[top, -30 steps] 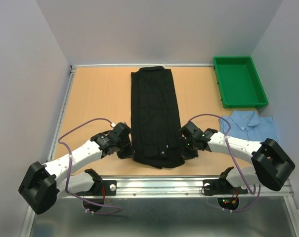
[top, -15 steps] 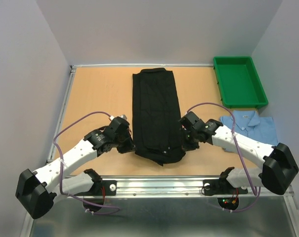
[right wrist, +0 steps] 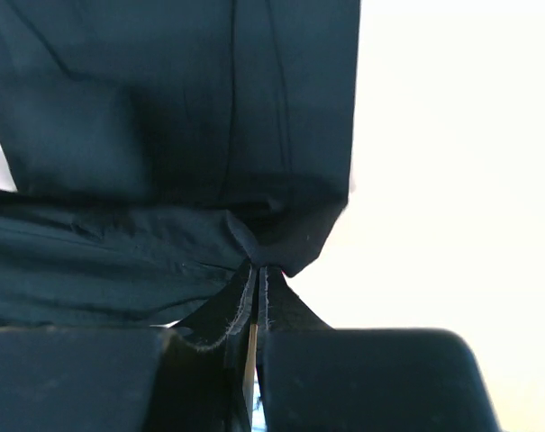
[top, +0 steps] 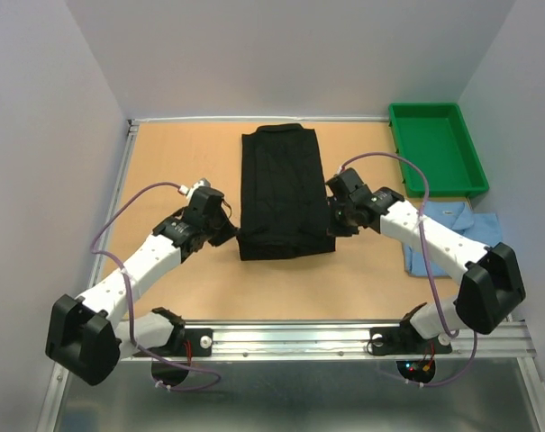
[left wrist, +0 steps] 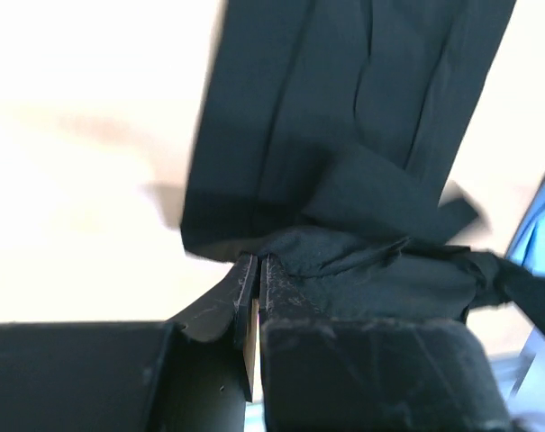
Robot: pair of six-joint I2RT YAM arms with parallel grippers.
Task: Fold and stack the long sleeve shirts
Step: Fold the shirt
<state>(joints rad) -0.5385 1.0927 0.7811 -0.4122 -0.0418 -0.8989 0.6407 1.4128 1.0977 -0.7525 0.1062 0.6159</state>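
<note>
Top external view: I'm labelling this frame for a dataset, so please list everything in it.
black shirt: one, black, table centre, near end folded back
light blue shirt: one, light blue, right side, partly under the right arm
tray: one, green, far right corner
table: one, light wood, under everything
left tool: one, black, shut on the black shirt's left edge
right tool: one, black, shut on its right edge

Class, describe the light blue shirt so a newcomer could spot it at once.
On the wooden table, find the green tray in the far right corner. Nearer than it lies the light blue shirt; the only other garment, the black shirt, lies mid-table.
</note>
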